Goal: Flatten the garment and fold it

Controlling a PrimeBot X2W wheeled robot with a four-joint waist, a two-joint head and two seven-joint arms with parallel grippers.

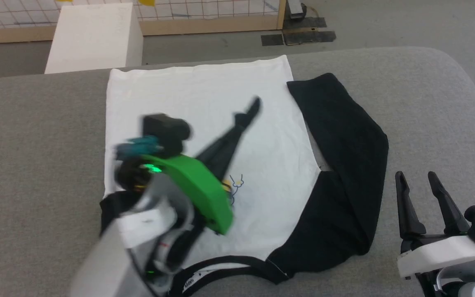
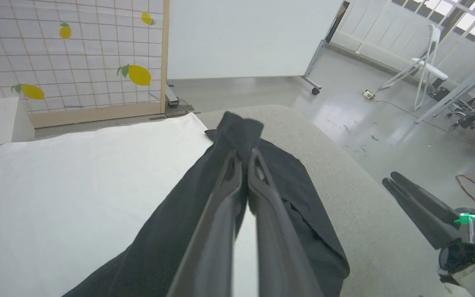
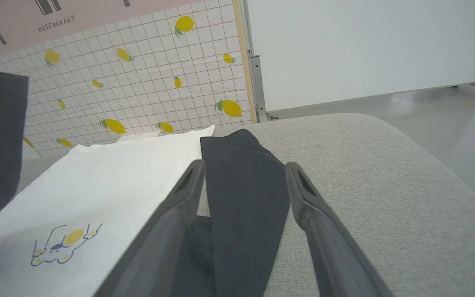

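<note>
The garment [image 1: 196, 107] lies on the grey padded bench [image 1: 35, 144], its white body spread mostly flat, with the hem at the far edge and the black collar [image 1: 221, 268] at the near edge. The small chest print [image 1: 236, 183], yellow circle and blue lines, faces up just past the collar.

The black sleeve on the robot's right [image 1: 344, 165] lies flat on the bench beside the white body, bent at its middle, with its cuff near the far right corner of the hem. The black sleeve on the robot's left [image 2: 171, 222] is raised off the bench and drawn across the white body. Its end is pinched at the tips of the left claw [image 1: 245, 117], whose two fingers are pressed together on the cloth, and a fold of fabric stands up just beyond them.

The right claw [image 1: 417, 177] sits at the near right of the bench, fingers spread wide apart with nothing between them, close to the right sleeve but not touching it.

Beyond the bench stand a white box [image 1: 95, 37] and a tiled panel printed with lemons [image 3: 138, 82].
</note>
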